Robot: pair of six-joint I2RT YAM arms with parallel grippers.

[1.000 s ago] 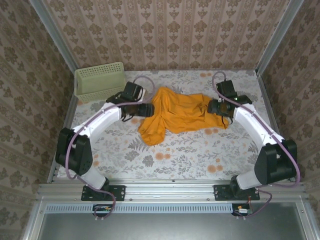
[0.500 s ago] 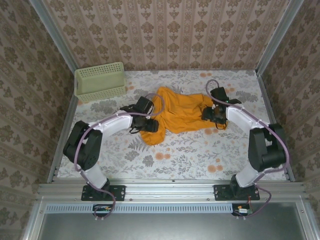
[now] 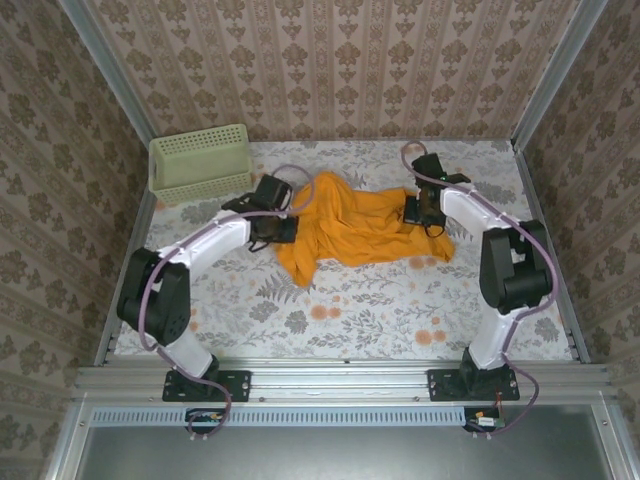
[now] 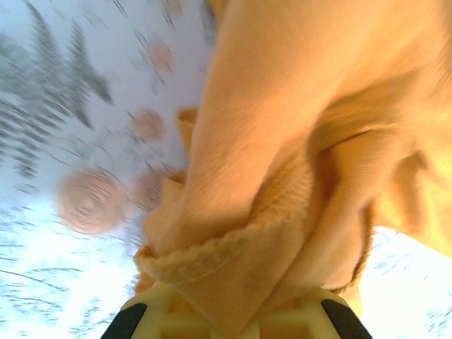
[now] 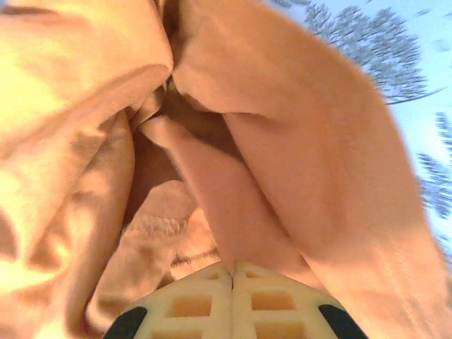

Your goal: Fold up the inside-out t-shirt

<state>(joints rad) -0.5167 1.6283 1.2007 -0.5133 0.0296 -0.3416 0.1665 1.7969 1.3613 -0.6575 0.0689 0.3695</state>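
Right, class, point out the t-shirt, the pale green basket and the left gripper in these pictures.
t-shirt [image 3: 365, 225]: top external view, middle of the crumpled orange cloth.
basket [image 3: 205, 188]: top external view, its near mesh wall.
left gripper [image 3: 287, 230]: top external view, fingertips at the cloth's left edge.

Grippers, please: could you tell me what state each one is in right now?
Left gripper: closed, holding the t-shirt.
Right gripper: closed, holding the t-shirt.

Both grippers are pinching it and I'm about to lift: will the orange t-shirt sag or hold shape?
Probably floppy: the t-shirt lies crumpled in soft folds, so it should sag between the left gripper and right gripper. Likely light, since thin cloth bunches at the pinch. Its fuzzy knit probably won't slip.
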